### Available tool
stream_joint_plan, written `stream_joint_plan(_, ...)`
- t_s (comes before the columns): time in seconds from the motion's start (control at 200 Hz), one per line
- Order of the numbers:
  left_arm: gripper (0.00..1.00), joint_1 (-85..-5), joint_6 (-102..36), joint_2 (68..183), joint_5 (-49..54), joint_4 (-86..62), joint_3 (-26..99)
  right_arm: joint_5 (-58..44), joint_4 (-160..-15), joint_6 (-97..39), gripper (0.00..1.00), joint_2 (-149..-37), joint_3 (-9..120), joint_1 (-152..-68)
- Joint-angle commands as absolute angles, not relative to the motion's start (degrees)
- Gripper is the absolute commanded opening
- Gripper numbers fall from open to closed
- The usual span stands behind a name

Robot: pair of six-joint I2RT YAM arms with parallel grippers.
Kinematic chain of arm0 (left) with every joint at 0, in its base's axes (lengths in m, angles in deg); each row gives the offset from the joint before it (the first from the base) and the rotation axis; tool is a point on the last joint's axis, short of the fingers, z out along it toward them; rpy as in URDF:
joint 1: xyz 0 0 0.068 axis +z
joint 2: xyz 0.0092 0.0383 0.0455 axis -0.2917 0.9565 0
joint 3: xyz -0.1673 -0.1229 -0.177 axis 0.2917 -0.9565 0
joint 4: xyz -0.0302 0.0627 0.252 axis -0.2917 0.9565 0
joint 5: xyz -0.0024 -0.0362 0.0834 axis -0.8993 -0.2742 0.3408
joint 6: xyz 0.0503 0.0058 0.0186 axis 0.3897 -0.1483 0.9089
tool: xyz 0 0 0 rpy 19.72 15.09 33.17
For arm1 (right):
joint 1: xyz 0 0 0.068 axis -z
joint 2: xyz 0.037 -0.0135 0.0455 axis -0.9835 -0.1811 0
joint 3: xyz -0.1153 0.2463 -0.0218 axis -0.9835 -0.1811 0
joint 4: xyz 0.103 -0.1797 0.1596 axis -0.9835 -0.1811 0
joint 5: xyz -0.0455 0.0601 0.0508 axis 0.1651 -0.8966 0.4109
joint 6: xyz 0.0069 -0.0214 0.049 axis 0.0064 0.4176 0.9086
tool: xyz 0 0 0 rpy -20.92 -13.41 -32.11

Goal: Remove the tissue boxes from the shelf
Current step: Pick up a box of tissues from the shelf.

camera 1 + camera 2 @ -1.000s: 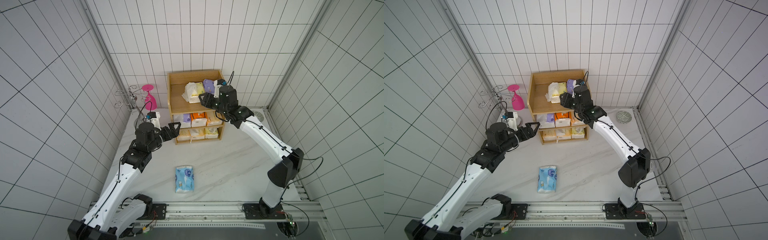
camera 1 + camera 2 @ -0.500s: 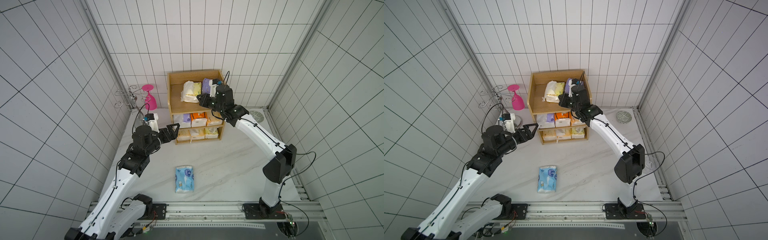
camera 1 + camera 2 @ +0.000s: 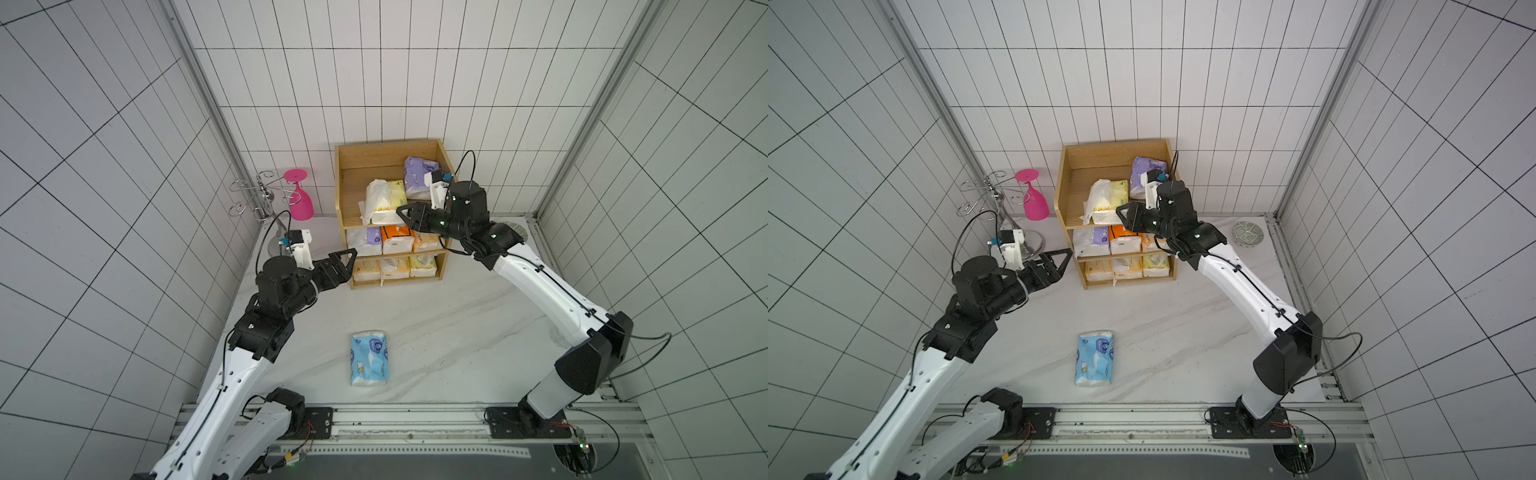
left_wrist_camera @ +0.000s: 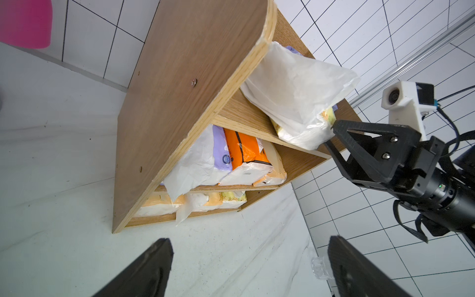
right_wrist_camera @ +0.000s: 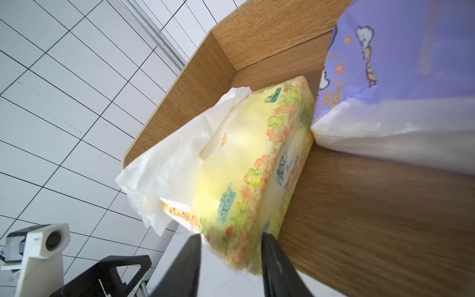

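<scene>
White tile walls (image 3: 415,62) on three sides, marbled tabletop (image 3: 436,332) under both arms, and the shelf (image 3: 374,156) backed against the far wall. I've got the right gripper (image 3: 401,212) at the front of the shelf's top tier. On my right wrist feed its jaws sit either side of the near end of the yellow pack (image 5: 244,180), which pokes out past the shelf's front lip. That feed is smeared, so I can't tell whether the jaws are pinching the wrapper or merely straddling it.

White tissue (image 5: 180,159) spills from the pack toward the shelf's left wall. The purple pack (image 3: 417,174) sits just beside it, deeper in, by the right wall.

The left gripper (image 3: 349,259) hangs just outside the shelf's left wall near the front, jaws wide apart, nothing between them.

The middle tier holds a purple-and-white pack (image 3: 365,243), an orange pack (image 3: 397,239) and a pale orange pack (image 3: 424,242) side by side. The bottom tier holds three pale packs (image 3: 395,268). One light blue pack (image 3: 369,358) lies flat on the tabletop, well out in front of the shelf. A pink glass (image 3: 300,199) hangs upside down on a wire rack (image 3: 257,195) off the shelf's left side.
</scene>
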State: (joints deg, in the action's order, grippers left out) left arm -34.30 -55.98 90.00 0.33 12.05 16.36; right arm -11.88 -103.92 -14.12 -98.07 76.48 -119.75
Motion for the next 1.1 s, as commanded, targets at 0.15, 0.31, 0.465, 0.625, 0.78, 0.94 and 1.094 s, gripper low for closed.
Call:
stream_joint_plan(0.15,0.98,-34.3,-59.0,90.7,-7.1,7.8,18.7,-11.1,-106.9,-17.2,0.56,-95.3,77.8,-119.4)
stream_joint_plan(0.31,0.98,-34.8,-59.3,91.1,-7.7,7.4,18.8,-11.6,-111.2,-18.1,0.56,-99.9,83.7,-119.3)
stream_joint_plan(0.465,0.98,-34.9,-58.8,90.6,-7.7,8.0,18.5,-12.9,-111.2,-18.1,0.56,-102.8,86.1,-119.3)
stream_joint_plan(0.625,0.98,-34.9,-58.7,90.6,-7.9,8.2,18.3,-13.1,-111.0,-18.0,0.49,-104.1,86.9,-119.5)
stream_joint_plan(0.78,0.98,-35.2,-58.8,90.5,-7.8,8.6,18.3,-13.9,-110.2,-18.7,0.18,-102.9,85.6,-119.7)
stream_joint_plan(0.94,0.98,-36.2,-58.8,89.7,-6.5,9.4,18.6,-14.0,-109.6,-19.8,0.0,-98.5,81.8,-120.1)
stream_joint_plan(1.094,0.98,-39.2,-58.9,88.5,-3.1,10.6,18.9,-15.2,-109.3,-20.7,0.0,-92.6,75.0,-120.8)
